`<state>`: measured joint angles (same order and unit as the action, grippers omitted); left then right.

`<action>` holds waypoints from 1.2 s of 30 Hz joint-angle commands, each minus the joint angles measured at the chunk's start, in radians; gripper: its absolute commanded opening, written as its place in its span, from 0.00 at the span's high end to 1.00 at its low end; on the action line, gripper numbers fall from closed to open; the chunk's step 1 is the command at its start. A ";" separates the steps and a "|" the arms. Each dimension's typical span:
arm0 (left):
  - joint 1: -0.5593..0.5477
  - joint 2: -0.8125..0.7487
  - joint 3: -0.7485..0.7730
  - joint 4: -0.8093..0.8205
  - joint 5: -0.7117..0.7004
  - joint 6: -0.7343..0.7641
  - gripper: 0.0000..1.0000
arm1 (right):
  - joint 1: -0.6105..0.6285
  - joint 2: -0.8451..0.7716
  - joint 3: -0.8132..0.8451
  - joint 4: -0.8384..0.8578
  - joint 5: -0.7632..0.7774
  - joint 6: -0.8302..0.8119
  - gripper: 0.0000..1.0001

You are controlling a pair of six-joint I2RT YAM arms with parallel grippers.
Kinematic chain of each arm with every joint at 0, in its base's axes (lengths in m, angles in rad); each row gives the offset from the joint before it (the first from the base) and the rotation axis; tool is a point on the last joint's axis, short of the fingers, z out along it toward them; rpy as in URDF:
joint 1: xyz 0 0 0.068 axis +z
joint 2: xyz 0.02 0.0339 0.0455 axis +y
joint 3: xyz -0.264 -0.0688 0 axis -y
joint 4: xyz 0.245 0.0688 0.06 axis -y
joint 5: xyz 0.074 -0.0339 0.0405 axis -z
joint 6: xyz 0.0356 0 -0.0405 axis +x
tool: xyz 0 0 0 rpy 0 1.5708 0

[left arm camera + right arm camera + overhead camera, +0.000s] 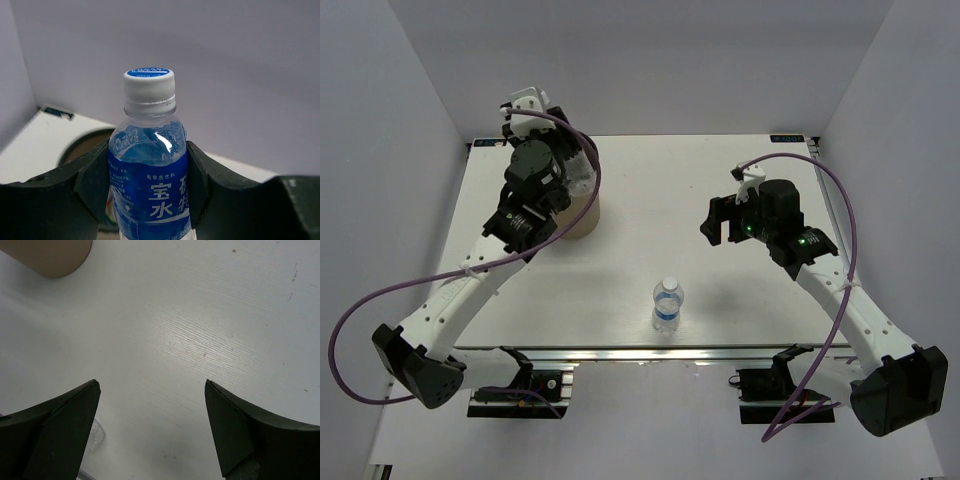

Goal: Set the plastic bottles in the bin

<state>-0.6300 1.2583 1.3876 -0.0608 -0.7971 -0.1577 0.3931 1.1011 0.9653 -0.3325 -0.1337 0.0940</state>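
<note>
Although the top view partly hides it beneath the left arm [470,285], the left wrist view shows a bottle [149,165] upright between the left fingers [92,185]. They pinch its blue label from 2 sides, and its white cap stands above them. Behind and below the bottle lies the dark rim of the bin [82,145]. The top view places that bin at the far left of the counter [740,300], its tan side showing beside the arm. The top view shows the other bottle [667,305], standing alone close to the counter's near edge, well apart from both arms. The right fingers [65,425] are spread wide at the right with nothing held between them, and the bin's tan wall sits in that view's far left corner.
</note>
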 commanded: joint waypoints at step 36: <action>0.190 0.145 -0.317 0.533 0.139 0.471 0.89 | -0.008 0.074 0.027 0.039 0.031 -0.045 0.11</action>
<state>-0.4416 1.4231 1.0721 0.5201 -0.7433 0.2718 0.3920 1.1656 0.9657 -0.3336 -0.1066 0.0654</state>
